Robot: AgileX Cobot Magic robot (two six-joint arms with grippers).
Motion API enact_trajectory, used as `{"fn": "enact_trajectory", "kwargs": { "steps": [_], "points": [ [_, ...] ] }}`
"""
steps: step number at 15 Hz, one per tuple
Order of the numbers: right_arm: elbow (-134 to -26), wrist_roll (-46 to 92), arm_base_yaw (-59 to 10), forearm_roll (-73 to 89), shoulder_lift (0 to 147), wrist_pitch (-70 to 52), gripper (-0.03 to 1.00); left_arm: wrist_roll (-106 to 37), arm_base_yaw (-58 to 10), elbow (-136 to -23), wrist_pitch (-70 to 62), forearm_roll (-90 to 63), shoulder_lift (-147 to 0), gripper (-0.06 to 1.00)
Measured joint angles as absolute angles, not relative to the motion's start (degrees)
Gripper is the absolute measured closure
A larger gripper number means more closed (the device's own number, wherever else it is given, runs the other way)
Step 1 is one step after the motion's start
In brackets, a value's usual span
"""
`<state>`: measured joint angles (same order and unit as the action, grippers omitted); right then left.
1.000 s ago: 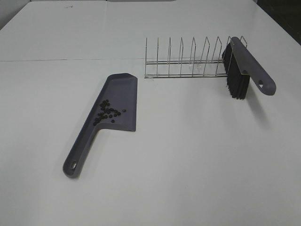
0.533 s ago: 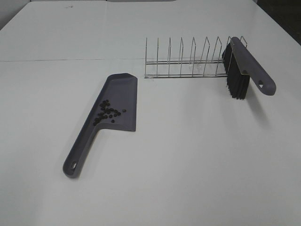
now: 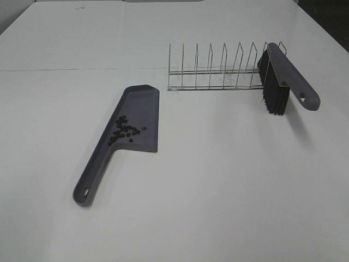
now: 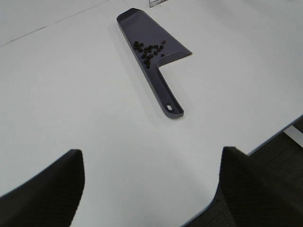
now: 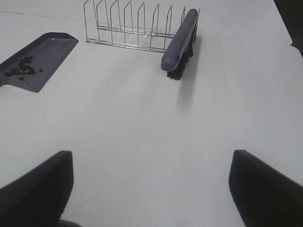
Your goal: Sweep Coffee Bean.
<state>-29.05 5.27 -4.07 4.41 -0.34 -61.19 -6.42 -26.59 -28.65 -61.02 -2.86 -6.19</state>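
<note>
Coffee beans (image 3: 125, 130) in the dustpan (image 3: 143, 106), unmoved as before.

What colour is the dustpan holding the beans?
Greyish purple; the dustpan shows best in the left wrist view.

Both tool (image 4: 149, 189) fingertips apparently cropped

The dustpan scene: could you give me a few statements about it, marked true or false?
1. The coffee beans lie on the dustpan. True.
2. The brush lies flat on the table. False: it rests in the wire rack.
3. The left end effector holds the dustpan handle. False: it is open and away from it.
4. The right end effector is open and holds nothing. True.
</note>
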Motion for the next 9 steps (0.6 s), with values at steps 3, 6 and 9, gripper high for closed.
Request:
{"fn": "enact_trajectory", "kwargs": {
  "steps": [3, 6, 9],
  "points": [
    [-29.0, 5.3, -4.1, 4.4, -0.3, -61.2, 0.21, -6.4, -26.6, -28.6, -61.0, -2.9, -6.2, 0.23],
    [-29.0, 5.3, -4.1, 4.4, -0.3, -61.2, 0.21, -6.4, -26.6, -28.6, -61.0, -2.9, -6.2, 0.23],
    [-29.0, 5.3, -4.1, 4.4, -0.3, -61.2, 0.21, -6.4, -26.6, -28.6, -61.0, -2.9, -6.2, 0.23]
  ]
}}
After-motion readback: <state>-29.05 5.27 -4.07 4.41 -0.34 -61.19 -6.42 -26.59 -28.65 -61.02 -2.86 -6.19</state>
